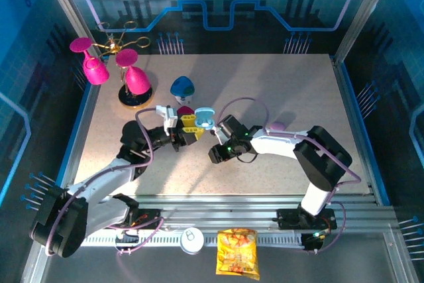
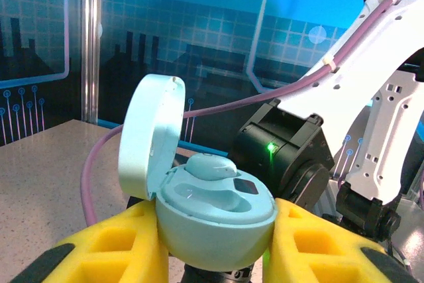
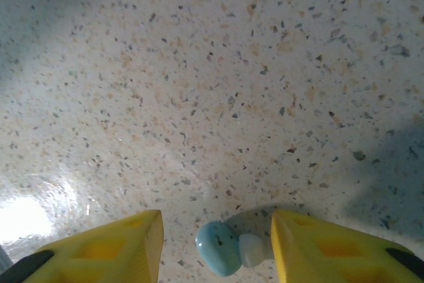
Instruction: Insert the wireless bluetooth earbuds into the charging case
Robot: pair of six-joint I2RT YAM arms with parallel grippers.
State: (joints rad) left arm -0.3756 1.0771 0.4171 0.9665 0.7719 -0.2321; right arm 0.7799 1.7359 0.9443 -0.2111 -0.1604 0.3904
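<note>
My left gripper [image 2: 215,233] is shut on the pale blue charging case [image 2: 218,220], its yellow fingers [image 2: 106,250] pressing both sides. The case's lid [image 2: 149,134] stands open to the left. One pale blue earbud [image 2: 212,166] sits in the far socket, and the near socket is bare. In the top view the case [image 1: 204,118] is held above the table's middle. My right gripper [image 3: 216,218] points down at the table, open. A second pale blue earbud [image 3: 228,248] lies on the table between its fingers, its white tip close against the right finger [image 3: 311,243].
Two pink glasses on a gold stand [image 1: 109,64] are at the back left. A blue-and-white object [image 1: 182,87] and a dark red one [image 1: 185,111] lie behind the case. A pink object [image 1: 277,125] is beside the right arm. A can [image 1: 193,238] and snack bag [image 1: 237,251] rest on the front rail.
</note>
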